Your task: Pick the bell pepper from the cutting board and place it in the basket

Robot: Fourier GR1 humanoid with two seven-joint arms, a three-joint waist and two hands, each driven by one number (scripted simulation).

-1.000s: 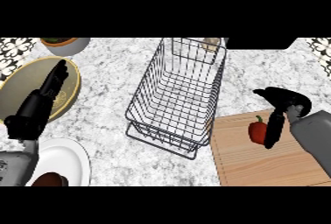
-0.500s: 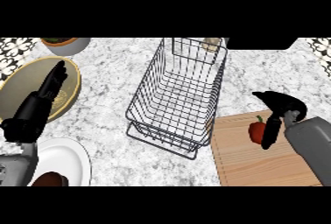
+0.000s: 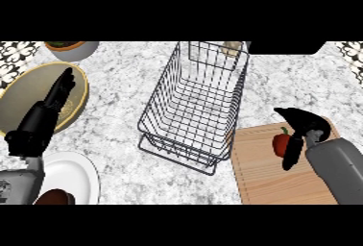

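Red pepper (image 3: 281,143) on the cutting board (image 3: 273,178), just right of the wire basket (image 3: 195,103). Right hand (image 3: 303,129) over the pepper, fingers beside it, not grasping it. Left hand (image 3: 44,119) far left of the basket, fingers straight and released, over a tan plate (image 3: 28,91)

One view only was given, from the robot's head, looking steeply down on the marbled tabletop (image 3: 120,158). The forearms entered from the lower edge, left at the view's left, right at its right. The wire basket (image 3: 195,103) stood mid-frame, the cutting board (image 3: 266,178) cut off by the lower right
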